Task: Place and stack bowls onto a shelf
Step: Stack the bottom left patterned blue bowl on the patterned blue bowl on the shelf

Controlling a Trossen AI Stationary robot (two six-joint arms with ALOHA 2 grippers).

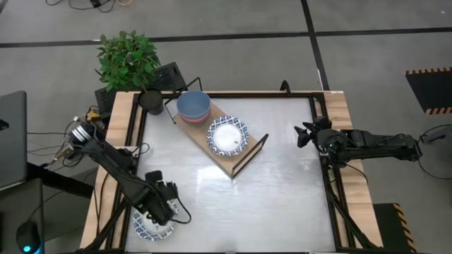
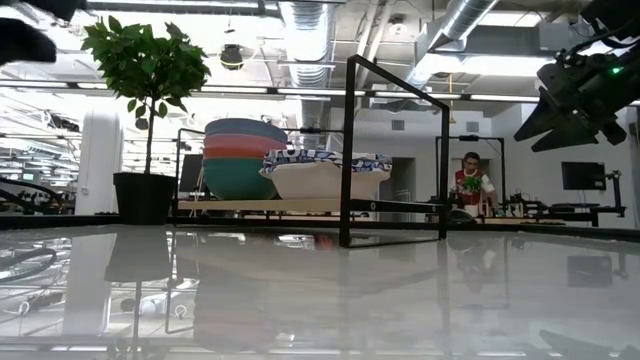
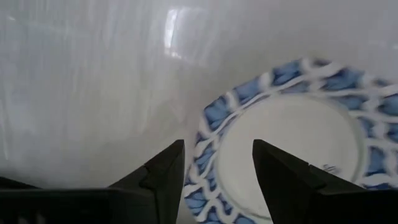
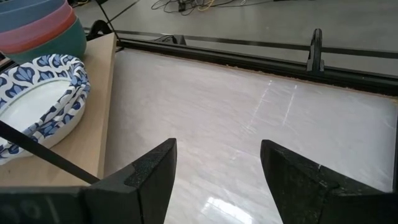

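Note:
A blue-and-white patterned bowl (image 1: 147,228) sits on its base at the table's near left corner. My left gripper (image 1: 159,210) hovers over it, open. In the left wrist view, my left gripper (image 3: 217,148) has one finger outside the bowl's rim (image 3: 204,138) and one over its white centre; no touch shows. The light-wood shelf (image 1: 233,161) lies slantwise at the table's far middle. It bears a stack of small bowls (image 1: 192,106), light blue on top, and a second patterned bowl (image 1: 227,135). My right gripper (image 1: 299,134) waits open, raised at the right edge.
A potted plant (image 1: 128,60) stands at the table's far left corner, its dark pot beside the shelf's far end. The shelf's black wire end frames (image 1: 251,152) rise at each end. Bare tabletop (image 1: 282,197) lies between shelf and near edge.

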